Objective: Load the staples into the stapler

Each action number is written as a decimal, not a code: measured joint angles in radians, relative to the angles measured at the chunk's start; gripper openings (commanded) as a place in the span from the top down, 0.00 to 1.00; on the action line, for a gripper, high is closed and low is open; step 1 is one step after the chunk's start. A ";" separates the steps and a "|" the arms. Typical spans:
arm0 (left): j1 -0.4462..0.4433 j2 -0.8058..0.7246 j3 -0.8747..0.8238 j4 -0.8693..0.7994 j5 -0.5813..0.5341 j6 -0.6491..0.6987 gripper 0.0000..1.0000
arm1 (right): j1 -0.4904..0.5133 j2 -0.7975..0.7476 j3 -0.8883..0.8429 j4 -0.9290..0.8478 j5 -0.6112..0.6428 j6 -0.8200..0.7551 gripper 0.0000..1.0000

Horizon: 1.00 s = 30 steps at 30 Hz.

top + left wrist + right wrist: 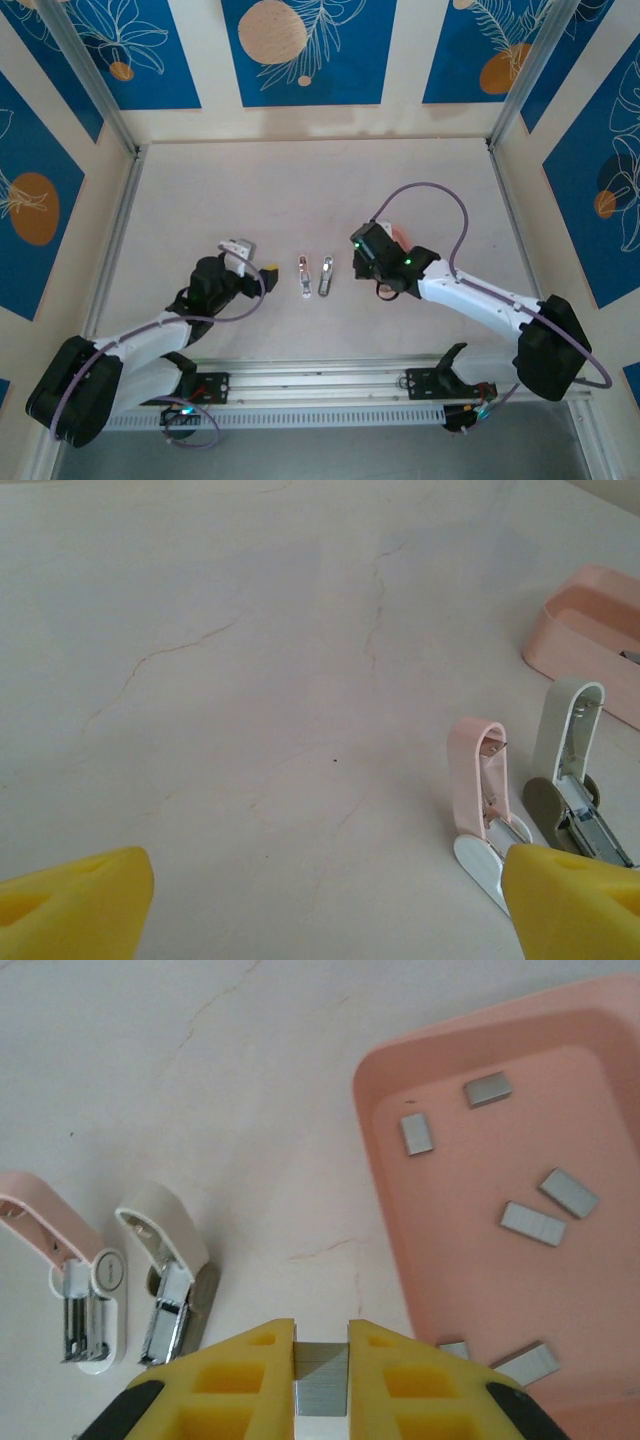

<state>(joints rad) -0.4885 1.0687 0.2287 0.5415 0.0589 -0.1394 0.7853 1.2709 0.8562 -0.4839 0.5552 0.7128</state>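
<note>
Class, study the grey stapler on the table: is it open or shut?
Open. The grey stapler has its lid swung back, and its metal staple channel lies exposed.

A pale, faintly veined bench (300, 190) carries a shallow pink plastic tray (470, 1160) right of centre. Blue wall panels (300, 50) with orange discs and white leaf outlines surround it. A metal rail (320, 378) runs along the near edge.

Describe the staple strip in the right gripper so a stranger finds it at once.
Find the pink tray. Just left of its near corner, the right gripper pinches one grey staple strip between yellow fingers. The other strips lie loose inside the tray.
</note>
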 measured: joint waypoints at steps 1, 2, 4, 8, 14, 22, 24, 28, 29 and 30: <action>0.000 0.000 -0.003 0.005 -0.006 0.001 0.10 | 0.020 0.017 0.014 -0.006 0.010 0.011 0.83; 0.000 0.001 -0.006 0.013 -0.010 0.002 0.09 | 0.037 0.033 0.027 -0.009 0.018 0.021 0.82; 0.000 0.006 -0.016 0.034 -0.022 0.011 0.09 | 0.073 0.078 0.066 -0.018 0.026 0.042 0.82; 0.000 0.042 -0.031 0.069 -0.043 0.023 0.07 | 0.135 0.185 0.155 -0.036 0.032 0.084 0.82; 0.000 0.169 -0.032 0.135 -0.045 0.018 0.07 | 0.214 0.357 0.296 -0.089 0.020 0.141 0.82; 0.000 0.183 -0.038 0.157 -0.094 0.007 0.04 | 0.230 0.454 0.375 -0.124 -0.035 0.169 0.83; 0.000 0.183 -0.039 0.157 -0.098 0.003 0.04 | 0.228 0.481 0.392 -0.129 -0.049 0.169 0.83; 0.000 0.183 -0.039 0.153 -0.106 -0.028 0.04 | 0.222 0.525 0.407 -0.130 -0.075 0.169 0.82; 0.000 0.183 -0.039 0.153 -0.111 -0.038 0.05 | 0.220 0.533 0.407 -0.130 -0.082 0.168 0.83; 0.000 0.183 -0.039 0.151 -0.114 -0.047 0.05 | 0.217 0.538 0.407 -0.130 -0.090 0.168 0.83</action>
<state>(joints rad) -0.4885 1.2522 0.1894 0.6930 -0.0547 -0.1864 1.0019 1.8091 1.2636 -0.6136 0.4648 0.8806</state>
